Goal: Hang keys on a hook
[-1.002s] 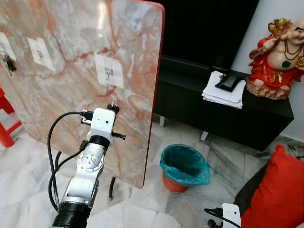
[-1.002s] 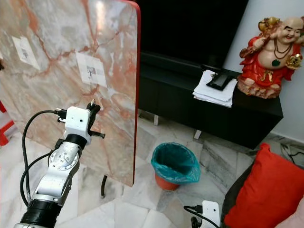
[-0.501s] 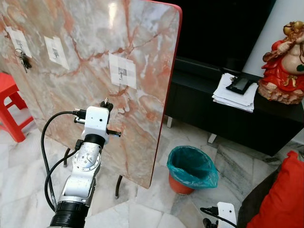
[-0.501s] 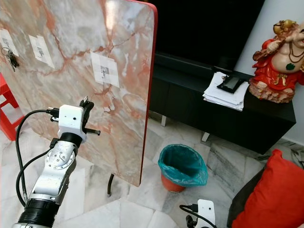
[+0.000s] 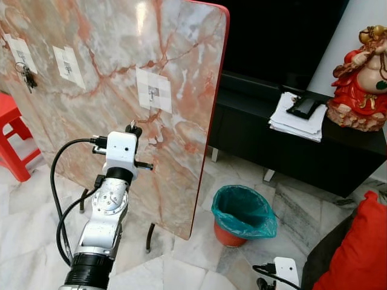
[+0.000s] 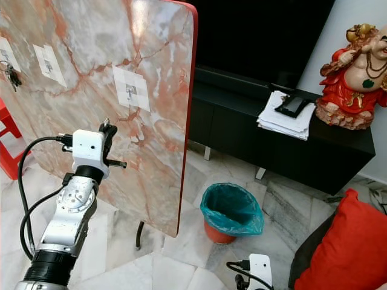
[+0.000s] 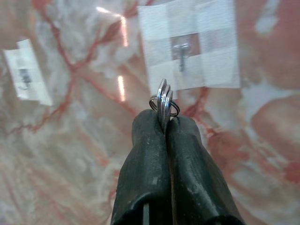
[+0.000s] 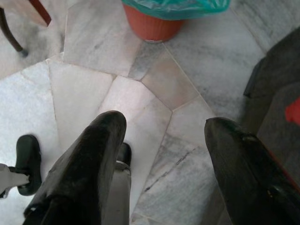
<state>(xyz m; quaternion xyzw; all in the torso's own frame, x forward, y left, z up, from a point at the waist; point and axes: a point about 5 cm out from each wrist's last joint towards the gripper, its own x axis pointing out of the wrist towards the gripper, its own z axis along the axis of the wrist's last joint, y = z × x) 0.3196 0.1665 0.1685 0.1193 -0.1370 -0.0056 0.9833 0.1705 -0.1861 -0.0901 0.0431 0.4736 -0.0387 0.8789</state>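
My left gripper (image 7: 165,123) is shut on a small bunch of silver keys (image 7: 163,102) whose ring sticks out past the fingertips. It is raised in front of an upright pink marble board (image 5: 103,66), a little below a small metal hook (image 7: 181,52) on a white square patch (image 5: 153,90). Two more white patches (image 5: 65,64) lie further left on the board, and another set of keys (image 5: 26,74) hangs at the leftmost one. My right gripper (image 8: 161,140) hangs open low over the marble floor.
An orange bin with a teal liner (image 5: 243,214) stands on the floor right of the board. A black TV cabinet (image 5: 314,151) behind holds papers (image 5: 296,118) and a red statue (image 5: 361,78). A red stool (image 5: 9,136) is at far left, a red cushion (image 5: 357,248) at lower right.
Over the second the camera view shifted, bringing the board's left patches and the hanging keys more fully into sight. The left gripper stays raised with the keys, slightly higher relative to the hook patch.
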